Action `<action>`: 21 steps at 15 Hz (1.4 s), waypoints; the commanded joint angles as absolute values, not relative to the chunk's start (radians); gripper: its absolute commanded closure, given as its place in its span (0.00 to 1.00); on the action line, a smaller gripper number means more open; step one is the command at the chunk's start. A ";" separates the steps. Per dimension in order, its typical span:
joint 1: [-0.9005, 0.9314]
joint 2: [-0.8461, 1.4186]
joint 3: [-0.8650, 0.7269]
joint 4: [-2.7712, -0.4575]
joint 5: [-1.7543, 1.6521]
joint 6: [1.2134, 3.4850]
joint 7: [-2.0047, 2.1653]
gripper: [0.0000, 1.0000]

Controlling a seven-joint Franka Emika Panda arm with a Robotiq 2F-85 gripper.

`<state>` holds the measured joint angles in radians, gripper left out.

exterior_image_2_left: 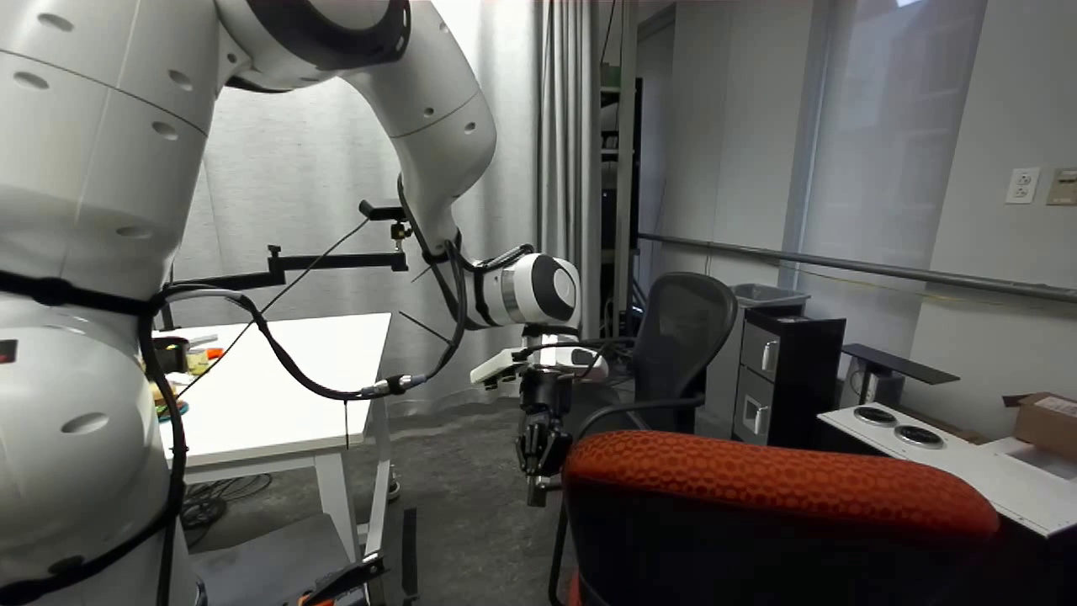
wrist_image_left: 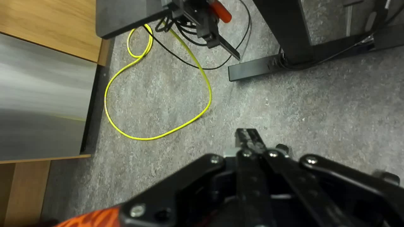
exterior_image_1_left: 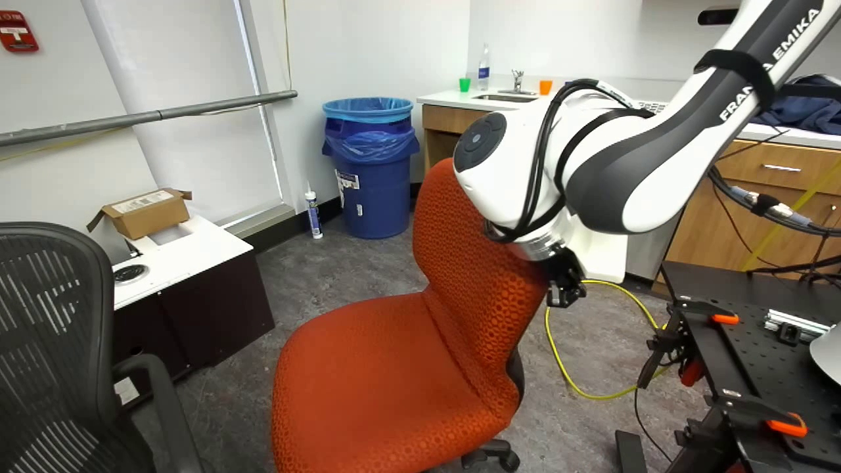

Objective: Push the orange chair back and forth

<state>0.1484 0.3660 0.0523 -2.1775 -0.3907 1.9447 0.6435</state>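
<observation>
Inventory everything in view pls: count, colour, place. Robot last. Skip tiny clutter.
orange chair: 1, orange, foreground
mesh armchair: 1, black, near burner unit
burner unit: 1, white-topped, under cardboard box
cardboard box: 1, brown, on burner unit
drawer unit: 1, black, background
trash bin: 1, blue, beside counter
caulk tube: 1, white-blue, near trash bin
counter: 1, white, background
cups: 2, green and orange, on counter
bottle: 1, clear, on counter
yellow cable: 1, yellow, on floor
white table: 1, white, background
curtain: count unclear, grey, background
perforated table: 1, black, below robot arm
robot arm: 1, white, above perforated table
gripper: 1, black, beside orange chair's backrest
</observation>
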 commanded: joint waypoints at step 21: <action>0.166 0.296 0.006 -1.903 -0.555 1.920 0.656 1.00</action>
